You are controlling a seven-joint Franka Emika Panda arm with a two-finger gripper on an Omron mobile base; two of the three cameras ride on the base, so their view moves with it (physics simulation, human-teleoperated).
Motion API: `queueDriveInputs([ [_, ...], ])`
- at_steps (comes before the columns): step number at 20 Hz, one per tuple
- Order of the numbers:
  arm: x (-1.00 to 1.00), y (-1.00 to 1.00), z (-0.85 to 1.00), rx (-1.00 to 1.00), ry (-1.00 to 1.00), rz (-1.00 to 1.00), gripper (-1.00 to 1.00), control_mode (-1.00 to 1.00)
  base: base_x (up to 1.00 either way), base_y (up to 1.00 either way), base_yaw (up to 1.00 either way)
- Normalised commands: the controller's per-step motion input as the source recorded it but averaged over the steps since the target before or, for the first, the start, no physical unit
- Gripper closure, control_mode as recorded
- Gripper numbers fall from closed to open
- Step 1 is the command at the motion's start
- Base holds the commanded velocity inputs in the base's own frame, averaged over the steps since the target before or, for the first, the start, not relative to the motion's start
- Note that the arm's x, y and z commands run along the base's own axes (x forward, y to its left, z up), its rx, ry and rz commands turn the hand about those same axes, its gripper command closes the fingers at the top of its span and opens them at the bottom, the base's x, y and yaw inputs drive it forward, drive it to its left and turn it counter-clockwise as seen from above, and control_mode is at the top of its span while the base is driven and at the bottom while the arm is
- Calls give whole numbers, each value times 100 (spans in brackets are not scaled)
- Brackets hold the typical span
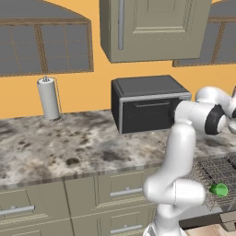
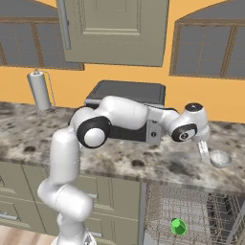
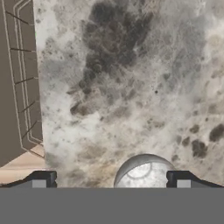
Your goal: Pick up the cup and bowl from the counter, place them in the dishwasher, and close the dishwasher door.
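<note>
Over table right end, tool hangs jaws wide apart, gripping nothing, just beside grey bowl sitting on stone top. Below, green cup lies in dishwasher rack, door down.

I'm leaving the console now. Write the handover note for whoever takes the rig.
End effector: open, empty, hanging over the bowl.
Bowl: grey metal, still on the counter, right of the toaster oven.
Cup: green, already in the dishwasher rack.
Done: cup loaded.
Left: grasp the bowl, put it in the rack, then close the dishwasher door, which is still open.
</note>
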Motion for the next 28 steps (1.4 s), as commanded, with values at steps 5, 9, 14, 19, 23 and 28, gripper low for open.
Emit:
queueDriveInputs([
  [5, 15, -59, -2, 15, 6, 9, -100, -100, 0, 0, 0],
  [9, 26, -15, -27, 2, 9, 0, -100, -100, 0, 0, 0],
  [14, 8, 6, -48, -3, 11, 1, -100, -100, 0, 0, 0],
  [19, 0, 2, -30, -4, 4, 1, -100, -100, 0, 0, 0],
  [23, 0, 0, -18, 0, 0, 0, -100, -100, 0, 0, 0],
  [28, 8, -33, -21, 0, 0, 0, -100, -100, 0, 0, 0],
])
